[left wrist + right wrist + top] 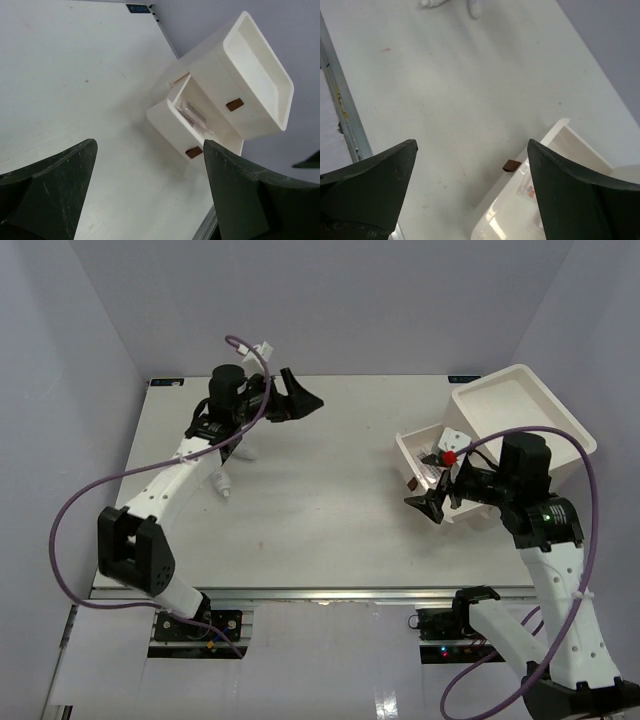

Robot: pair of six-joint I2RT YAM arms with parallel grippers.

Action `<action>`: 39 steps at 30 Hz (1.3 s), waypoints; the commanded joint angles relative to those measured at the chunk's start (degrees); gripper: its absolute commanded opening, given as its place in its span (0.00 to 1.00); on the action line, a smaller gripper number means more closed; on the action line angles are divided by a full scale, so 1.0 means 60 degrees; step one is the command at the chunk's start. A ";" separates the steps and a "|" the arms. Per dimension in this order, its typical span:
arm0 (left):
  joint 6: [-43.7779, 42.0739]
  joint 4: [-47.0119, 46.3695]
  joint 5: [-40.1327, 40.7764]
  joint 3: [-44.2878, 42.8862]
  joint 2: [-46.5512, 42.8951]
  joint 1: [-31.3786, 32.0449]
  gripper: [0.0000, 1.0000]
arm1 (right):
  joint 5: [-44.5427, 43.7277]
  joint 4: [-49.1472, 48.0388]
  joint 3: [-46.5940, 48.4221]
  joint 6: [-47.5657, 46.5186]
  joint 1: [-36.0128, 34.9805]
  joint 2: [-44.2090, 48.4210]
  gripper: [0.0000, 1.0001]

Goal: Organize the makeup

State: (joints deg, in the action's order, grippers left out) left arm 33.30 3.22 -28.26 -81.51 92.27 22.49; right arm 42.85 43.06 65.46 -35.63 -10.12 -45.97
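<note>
A white tube (222, 483) lies on the table at the left, beside my left arm; its end shows at the top edge of the right wrist view (476, 7). A clear packet (194, 116) rests inside the small white tray (405, 445), seen too in the right wrist view (527, 190). A small red part (450, 455) shows on my right gripper. My left gripper (305, 395) hangs open above the table's back left, nothing between its fingers (150, 145). My right gripper (432, 502) is open and empty over the tray's near corner (471, 145).
The big white bin (480, 390) stands tilted at the back right, touching the small tray (165, 120). Brown tabs (511, 165) stick out of the tray and the bin. The table's metal front edge (345, 125) runs well clear of my right gripper. Purple cables loop off both arms.
</note>
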 commanded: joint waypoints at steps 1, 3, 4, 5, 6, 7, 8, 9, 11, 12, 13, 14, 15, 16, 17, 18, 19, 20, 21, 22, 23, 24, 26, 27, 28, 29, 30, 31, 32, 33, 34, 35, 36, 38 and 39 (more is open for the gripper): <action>-0.1106 0.0190 0.0066 0.3128 -0.2283 -0.0615 0.98 | 0.0002 -0.0204 -0.0432 0.0287 -0.0412 -0.1467 0.89; -0.1373 0.0336 0.0623 0.4102 -0.3413 -0.0856 0.98 | -0.0721 -0.0208 -0.0413 0.0318 -0.0986 -0.1994 0.74; -0.1537 0.0445 0.0937 0.4525 -0.3806 -0.0896 0.98 | -0.1306 -0.0216 -0.0397 0.0350 -0.1470 -0.2213 0.63; -0.1702 0.0442 0.1332 0.5032 -0.4296 -0.0926 0.98 | -0.1908 -0.0268 -0.0383 0.0432 -0.1917 -0.2467 0.56; -0.1867 0.0404 0.1754 0.5566 -0.4817 -0.0952 0.98 | -0.2516 -0.0333 -0.0370 0.0530 -0.2354 -0.2730 0.51; -0.1991 0.0339 0.2166 0.6078 -0.5333 -0.0964 0.98 | -0.3083 -0.0433 -0.0369 0.0650 -0.2714 -0.2974 0.46; -0.2077 0.0252 0.2562 0.6561 -0.5838 -0.0965 0.98 | -0.3606 -0.0557 -0.0378 0.0785 -0.2997 -0.3200 0.43; -0.2094 0.0193 0.2799 0.6855 -0.6208 -0.0963 0.98 | -0.3949 -0.0633 -0.0379 0.0873 -0.3011 -0.3413 0.41; -0.2171 0.0093 0.3168 0.7227 -0.6918 -0.0924 0.98 | -0.4738 -0.0826 -0.0399 0.1007 -0.3330 -0.4042 0.39; -0.2230 0.0051 0.3254 0.7238 -0.7249 -0.0932 0.98 | -0.5254 -0.0894 -0.0416 0.1067 -0.3399 -0.4263 0.38; -0.2260 0.0028 0.3350 0.7262 -0.7425 -0.0942 0.98 | -0.5583 -0.0969 -0.0443 0.1131 -0.3453 -0.4521 0.37; -0.2264 0.0036 0.3443 0.7285 -0.7525 -0.0950 0.98 | -0.5849 -0.1023 -0.0462 0.1225 -0.3496 -0.4798 0.36; -0.2255 0.0080 0.3505 0.7286 -0.7649 -0.0950 0.98 | -0.6207 -0.1029 -0.0452 0.1373 -0.3533 -0.5046 0.35; -0.2267 0.0098 0.3494 0.7286 -0.7689 -0.0950 0.98 | -0.6504 -0.1057 -0.0452 0.1493 -0.3562 -0.5189 0.35; -0.2278 0.0115 0.3483 0.7286 -0.7729 -0.0950 0.98 | -0.6802 -0.1086 -0.0452 0.1613 -0.3590 -0.5333 0.35; -0.2282 0.0117 0.3454 0.7286 -0.7755 -0.0950 0.98 | -0.7387 -0.1201 -0.0491 0.1699 -0.3601 -0.5447 0.35; -0.2283 0.0109 0.3414 0.7286 -0.7771 -0.0950 0.98 | -0.8147 -0.1368 -0.0555 0.1764 -0.3602 -0.5545 0.36; -0.2283 0.0098 0.3341 0.7276 -0.7775 -0.0941 0.98 | -0.8594 -0.1459 -0.0605 0.1833 -0.3602 -0.5676 0.38; -0.2279 0.0096 0.3283 0.7268 -0.7782 -0.0936 0.98 | -0.9069 -0.1559 -0.0670 0.1891 -0.3591 -0.5780 0.40; -0.2272 0.0103 0.3243 0.7261 -0.7795 -0.0936 0.98 | -0.9636 -0.1684 -0.0749 0.1937 -0.3572 -0.5853 0.42; -0.2265 0.0105 0.3211 0.7259 -0.7812 -0.0935 0.98 | -1.0144 -0.1790 -0.0815 0.1966 -0.3524 -0.5912 0.44; -0.2257 0.0097 0.3194 0.7267 -0.7836 -0.0935 0.98 | -1.0536 -0.1855 -0.0856 0.1958 -0.3420 -0.5945 0.47; -0.2253 0.0089 0.3142 0.7286 -0.7884 -0.0947 0.98 | -1.0969 -0.1945 -0.0828 0.1985 -0.3200 -0.5965 0.50; -0.2253 0.0082 0.3142 0.7286 -0.7900 -0.0939 0.98 | -1.1256 -0.1976 -0.0781 0.2024 -0.3044 -0.5973 0.52; -0.2259 0.0072 0.3130 0.7286 -0.7912 -0.0936 0.98 | -1.1432 -0.1985 -0.0737 0.1990 -0.2945 -0.5982 0.53; -0.2268 0.0065 0.3113 0.7286 -0.7921 -0.0935 0.98 | -1.1539 -0.1980 -0.0696 0.1904 -0.2879 -0.5993 0.54; -0.2268 0.0077 0.3113 0.7286 -0.7922 -0.0935 0.98 | -1.1751 -0.2003 -0.0660 0.1856 -0.2749 -0.6005 0.55; -0.2255 0.0078 0.3087 0.7286 -0.7922 -0.0935 0.98 | -1.1861 -0.2031 -0.0657 0.1748 -0.2660 -0.6032 0.57; -0.2259 0.0072 0.3048 0.7286 -0.7922 -0.0935 0.98 | -1.1902 -0.2046 -0.0616 0.1688 -0.2544 -0.6058 0.58; -0.2266 0.0066 0.3008 0.7286 -0.7922 -0.0935 0.98 | -1.1935 -0.2060 -0.0569 0.1635 -0.2425 -0.6085 0.60; -0.2258 0.0053 0.2986 0.7286 -0.7902 -0.0935 0.98 | -1.1976 -0.2074 -0.0535 0.1598 -0.2287 -0.6133 0.62; -0.2253 0.0049 0.2962 0.7286 -0.7892 -0.0935 0.98 | -1.1999 -0.2106 -0.0516 0.1542 -0.2213 -0.6170 0.64; -0.2253 0.0049 0.2943 0.7286 -0.7892 -0.0940 0.98 | -1.2040 -0.2171 -0.0497 0.1458 -0.2143 -0.6208 0.65; -0.2253 0.0049 0.2917 0.7288 -0.7887 -0.0947 0.98 | -1.2147 -0.2319 -0.0456 0.1287 -0.1985 -0.6295 0.68; -0.2253 0.0049 0.2908 0.7293 -0.7878 -0.0943 0.98 | -1.2191 -0.2380 -0.0439 0.1222 -0.1924 -0.6338 0.69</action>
State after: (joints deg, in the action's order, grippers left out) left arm 20.38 4.29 -9.73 -37.32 45.91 16.99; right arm -22.34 31.10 60.59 -25.20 -24.43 -83.34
